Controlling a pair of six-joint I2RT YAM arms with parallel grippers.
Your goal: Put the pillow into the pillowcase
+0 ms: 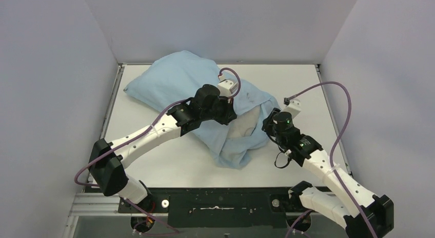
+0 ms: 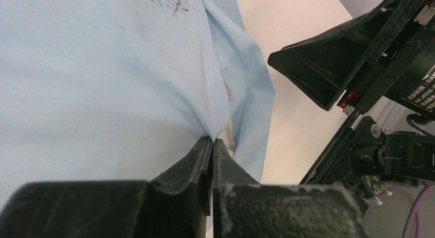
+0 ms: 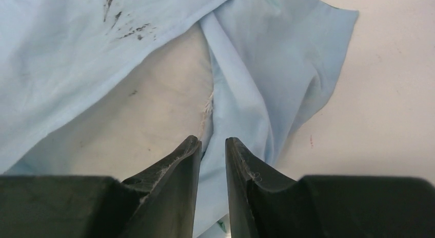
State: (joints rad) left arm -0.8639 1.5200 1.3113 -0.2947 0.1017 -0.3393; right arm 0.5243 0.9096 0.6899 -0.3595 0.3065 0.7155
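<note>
Plump off-white pillow (image 3: 149,115) sits mostly inside light-blue cloth pillowcase (image 1: 172,80) on white table (image 1: 169,163); left arm's jaws pinch the case's hem — apparently to stretch it over — while right arm's jaws hover slightly parted.

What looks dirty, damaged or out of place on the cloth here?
Dark smudges streak the light blue pillowcase near its mouth. The pillow showing there looks dingy, with loose threads where it meets the cloth.
</note>
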